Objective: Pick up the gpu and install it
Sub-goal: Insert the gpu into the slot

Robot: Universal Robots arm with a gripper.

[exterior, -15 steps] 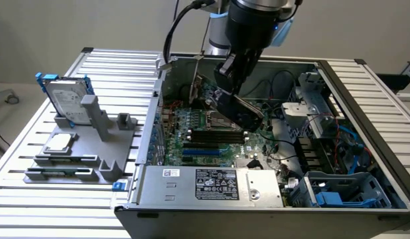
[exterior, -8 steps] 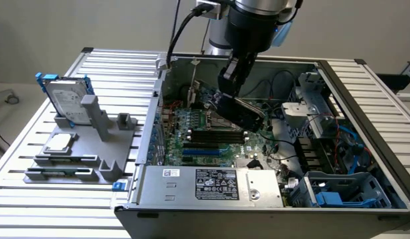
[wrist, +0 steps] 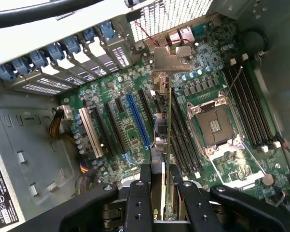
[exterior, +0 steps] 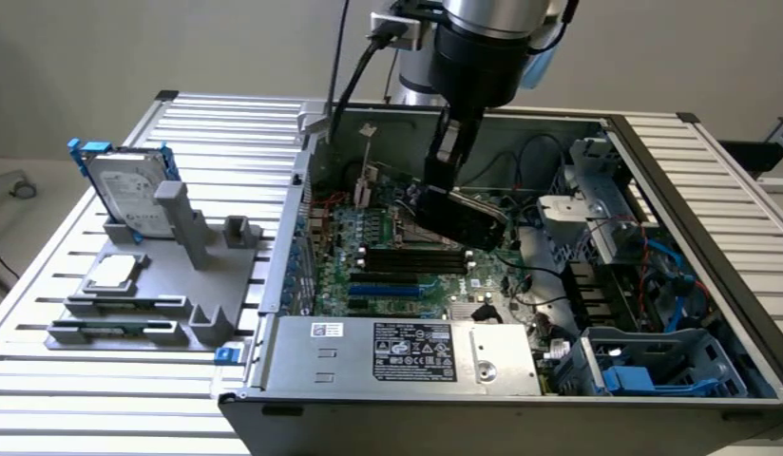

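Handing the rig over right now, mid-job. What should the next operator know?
Pincer: shut on the graphics card, which it holds on edge.
Card: inside the open computer case, above the motherboard, to one side of the long blue slot.
Done: card picked up and brought into the case.
Left: it does not look seated in a slot yet.
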